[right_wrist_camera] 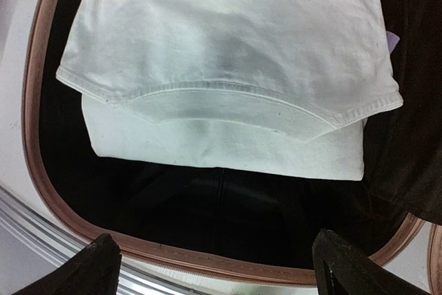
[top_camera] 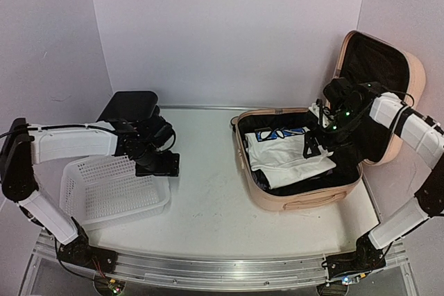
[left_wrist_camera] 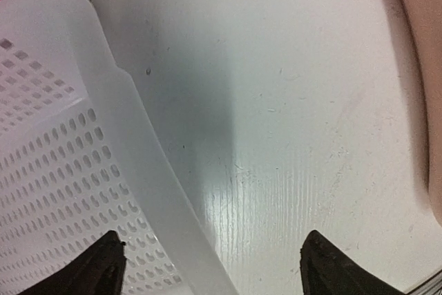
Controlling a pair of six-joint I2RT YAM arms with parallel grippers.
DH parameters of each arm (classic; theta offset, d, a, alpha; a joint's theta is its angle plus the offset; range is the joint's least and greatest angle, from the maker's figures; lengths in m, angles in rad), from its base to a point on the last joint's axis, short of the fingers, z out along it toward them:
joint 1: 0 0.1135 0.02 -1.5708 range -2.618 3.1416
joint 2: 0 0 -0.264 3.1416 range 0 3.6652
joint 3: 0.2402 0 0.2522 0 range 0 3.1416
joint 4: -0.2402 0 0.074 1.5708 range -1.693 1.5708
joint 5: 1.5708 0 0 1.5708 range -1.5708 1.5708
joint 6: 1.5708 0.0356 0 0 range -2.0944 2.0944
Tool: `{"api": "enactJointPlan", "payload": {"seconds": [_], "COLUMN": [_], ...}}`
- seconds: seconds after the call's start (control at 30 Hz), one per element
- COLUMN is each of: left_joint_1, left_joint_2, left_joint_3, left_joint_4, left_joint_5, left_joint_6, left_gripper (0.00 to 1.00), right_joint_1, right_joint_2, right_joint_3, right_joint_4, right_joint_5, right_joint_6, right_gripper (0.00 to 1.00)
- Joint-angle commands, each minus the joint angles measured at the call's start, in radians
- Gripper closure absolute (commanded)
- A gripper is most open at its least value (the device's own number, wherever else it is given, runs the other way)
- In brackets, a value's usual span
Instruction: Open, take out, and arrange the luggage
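The luggage (top_camera: 305, 199), a peach-pink hard-shell case, lies open at the right with its lid (top_camera: 378, 67) standing up. Folded white clothes (top_camera: 288, 154) rest on its black lining. My right gripper (top_camera: 313, 147) hovers open just above them; the right wrist view shows the white garment (right_wrist_camera: 228, 53), the black lining (right_wrist_camera: 207, 198) and the case's rim (right_wrist_camera: 207, 257) between its spread fingertips (right_wrist_camera: 97, 267). My left gripper (top_camera: 158, 164) is open and holds nothing. It hangs over the right rim of the white mesh basket (top_camera: 104, 192), and that rim (left_wrist_camera: 131, 136) runs between its fingers (left_wrist_camera: 331, 267).
A black drawer box (top_camera: 128, 105) stands behind the basket at the back left. Bare white table (top_camera: 208, 206) lies between basket and luggage. The case's peach side (left_wrist_camera: 421, 32) shows at the right of the left wrist view. White walls enclose the back and sides.
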Motion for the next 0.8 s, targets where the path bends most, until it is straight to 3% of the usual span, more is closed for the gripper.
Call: {"api": "enactJointPlan", "payload": {"seconds": [0.0,0.3,0.47,0.63,0.77], "left_joint_1": [-0.01,-0.141,-0.153,-0.153,-0.153], "left_joint_2": [0.093,0.311,0.414,0.41,0.324], "left_joint_3": [0.088,0.305,0.415,0.412,0.314], "left_joint_4": [0.036,0.158,0.219,0.356,0.474], "left_joint_5": [0.047,0.169,0.27,0.384,0.426], "left_joint_6": [-0.001,0.055,0.074,0.114,0.161], "left_gripper": [0.2,0.22,0.22,0.19,0.13], "right_joint_1": [-0.002,-0.001,0.035,0.142,0.214], "right_joint_2": [-0.107,-0.137,-0.104,-0.015,0.093], "right_joint_3": [-0.038,-0.096,-0.077,-0.001,0.077], "right_joint_4": [0.032,0.033,0.048,0.044,0.03], "right_joint_5": [0.025,-0.039,-0.124,-0.062,-0.008], "right_joint_6": [0.028,0.024,0.002,-0.043,-0.133], "right_gripper": [0.02,0.02,0.02,0.02,0.06]}}
